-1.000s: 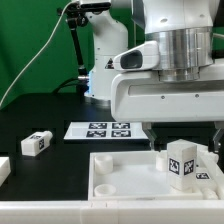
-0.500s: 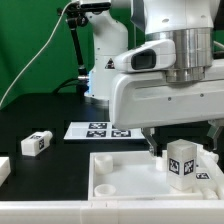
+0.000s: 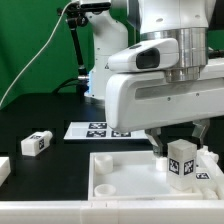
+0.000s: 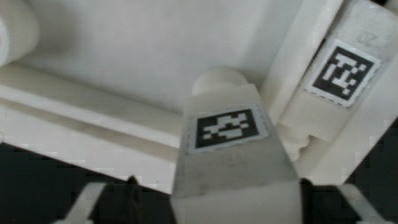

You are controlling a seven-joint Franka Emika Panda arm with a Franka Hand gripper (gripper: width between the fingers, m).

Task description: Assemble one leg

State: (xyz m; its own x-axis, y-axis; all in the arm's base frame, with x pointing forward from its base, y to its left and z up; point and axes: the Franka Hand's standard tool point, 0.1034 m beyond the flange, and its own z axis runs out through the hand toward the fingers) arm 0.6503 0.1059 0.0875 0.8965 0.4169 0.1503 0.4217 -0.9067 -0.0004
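Though half out of frame, claw (image 3: 181,150) apart around 1 upright leg (image 3: 182,163).

Three legs (image 3: 37,143) (image 3: 182,160) (image 3: 3,168); one panel (image 3: 120,176).

The 1 arm (image 3: 103,48) stands at the back in the exterior view. Its white links rise from the base, fold over at a dark joint near the top and reach forward toward the camera. The last link points straight down. The grey cylindrical wrist (image 3: 188,45) is vertical, and the broad white body of the gripper (image 3: 181,150) hangs level beneath it. The 2 fingers (image 3: 157,146) point downward and stand well apart, 1 toward the exterior view's left and 1 toward its right. In the wrist view they show as 2 pale fingertips (image 4: 100,208), spread wide. Each has a dark gap on its inner side.
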